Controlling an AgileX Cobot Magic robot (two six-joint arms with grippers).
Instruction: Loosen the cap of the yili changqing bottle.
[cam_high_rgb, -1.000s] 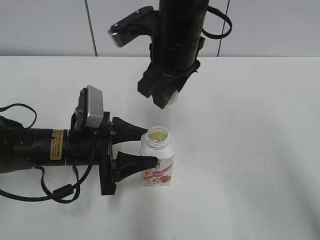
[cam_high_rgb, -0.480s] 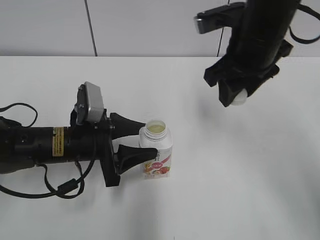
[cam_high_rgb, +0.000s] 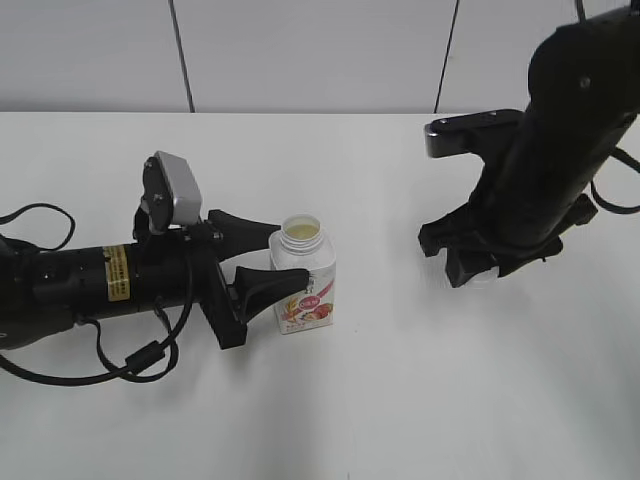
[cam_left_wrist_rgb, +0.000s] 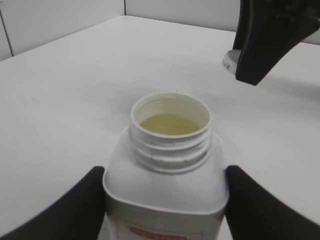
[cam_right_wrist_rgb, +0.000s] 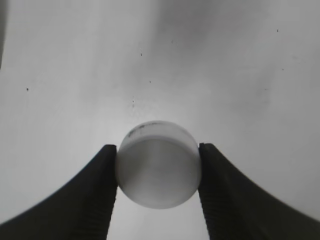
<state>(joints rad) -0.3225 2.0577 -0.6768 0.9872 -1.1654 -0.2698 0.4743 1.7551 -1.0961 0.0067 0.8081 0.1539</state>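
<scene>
The yili changqing bottle (cam_high_rgb: 303, 280) stands upright on the white table, uncapped, with pale liquid showing in its open threaded neck (cam_left_wrist_rgb: 170, 125). My left gripper (cam_high_rgb: 268, 268) is shut on the bottle's body, one finger on each side (cam_left_wrist_rgb: 165, 200). My right gripper (cam_high_rgb: 482, 270) is low over the table to the right of the bottle and is shut on the cap (cam_right_wrist_rgb: 158, 164), a round white disc between both fingers. The cap's edge also shows in the left wrist view (cam_left_wrist_rgb: 229, 62) under the right gripper.
The white table (cam_high_rgb: 400, 400) runs to a grey panelled wall (cam_high_rgb: 300, 50) at the back. The left arm's black body and cable (cam_high_rgb: 60, 290) lie along the table's left side. The right arm (cam_high_rgb: 560, 150) stands over the right side.
My right gripper has carried the cap from above the bottle to the right and down close to the table. The left gripper has shifted the bottle slightly toward the back.
</scene>
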